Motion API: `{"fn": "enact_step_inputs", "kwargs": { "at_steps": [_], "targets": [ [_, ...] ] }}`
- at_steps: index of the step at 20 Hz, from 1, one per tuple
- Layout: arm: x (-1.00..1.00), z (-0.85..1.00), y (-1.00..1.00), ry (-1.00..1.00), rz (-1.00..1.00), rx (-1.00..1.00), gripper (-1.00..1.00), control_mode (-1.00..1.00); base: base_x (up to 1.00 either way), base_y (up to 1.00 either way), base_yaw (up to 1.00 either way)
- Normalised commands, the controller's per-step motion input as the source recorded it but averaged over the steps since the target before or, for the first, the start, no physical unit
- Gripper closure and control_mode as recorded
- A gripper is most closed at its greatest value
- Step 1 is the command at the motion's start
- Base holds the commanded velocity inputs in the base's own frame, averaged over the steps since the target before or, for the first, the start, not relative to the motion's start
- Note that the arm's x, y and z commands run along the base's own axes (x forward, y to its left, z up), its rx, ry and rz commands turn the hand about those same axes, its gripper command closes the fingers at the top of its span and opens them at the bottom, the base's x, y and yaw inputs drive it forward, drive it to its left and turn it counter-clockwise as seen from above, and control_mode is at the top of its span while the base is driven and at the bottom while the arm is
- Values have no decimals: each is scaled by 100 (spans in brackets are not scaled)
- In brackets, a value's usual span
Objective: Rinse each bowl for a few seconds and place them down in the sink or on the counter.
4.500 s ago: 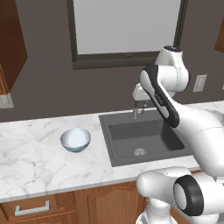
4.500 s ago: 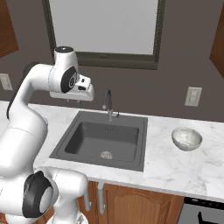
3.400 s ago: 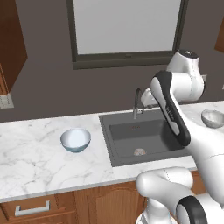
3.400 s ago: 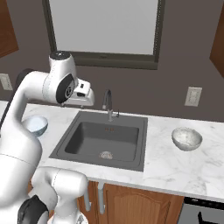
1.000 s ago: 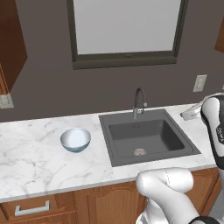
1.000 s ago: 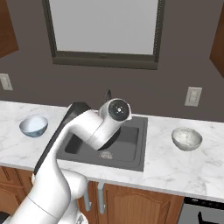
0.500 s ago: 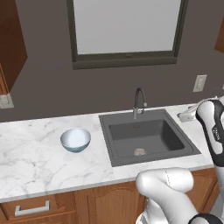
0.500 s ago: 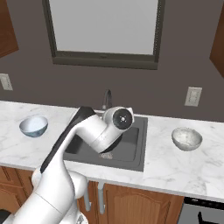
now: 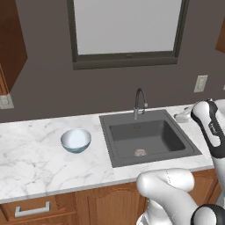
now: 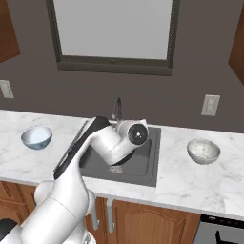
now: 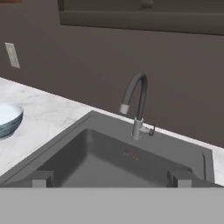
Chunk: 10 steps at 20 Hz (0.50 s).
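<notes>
The light blue bowl [image 9: 76, 140] sits upright on the counter [image 9: 35, 167] left of the sink [image 9: 149, 136]; it also shows as the blue bowl [image 10: 36, 137] and at the left edge of the hand view as the bowl [image 11: 6, 118]. The speckled bowl [image 10: 203, 151] rests on the counter [image 10: 190, 183] to the right of the sink [image 10: 148, 164]. My gripper [image 11: 111, 179] is open and holds nothing, hovering over the near side of the sink basin [image 11: 113, 159], facing the faucet [image 11: 136, 105]. My arm [image 10: 114, 143] bends over the sink and hides much of it.
A curved gooseneck faucet [image 9: 139, 102] stands at the back rim of the sink, with a round drain [image 9: 140, 152] in the basin floor. A window is set in the dark wall behind, and wall outlets [image 10: 210, 105] flank it. Brown cabinets run under the counter.
My arm has swung from left of the faucet across to the sink's right side, then edged slightly over the last second. Both bowls are where they were. The jaws stay open.
</notes>
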Motion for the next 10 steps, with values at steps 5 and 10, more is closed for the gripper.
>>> {"fn": "enact_step_inputs", "kwargs": {
  "at_steps": [5, 10],
  "targets": [
    [30, -22, 0, -6, 3, 1, -100, -100, 0, 0, 0],
    [25, -16, 3, -9, 4, 1, -100, -100, 0, 0, 0]
  ]
}}
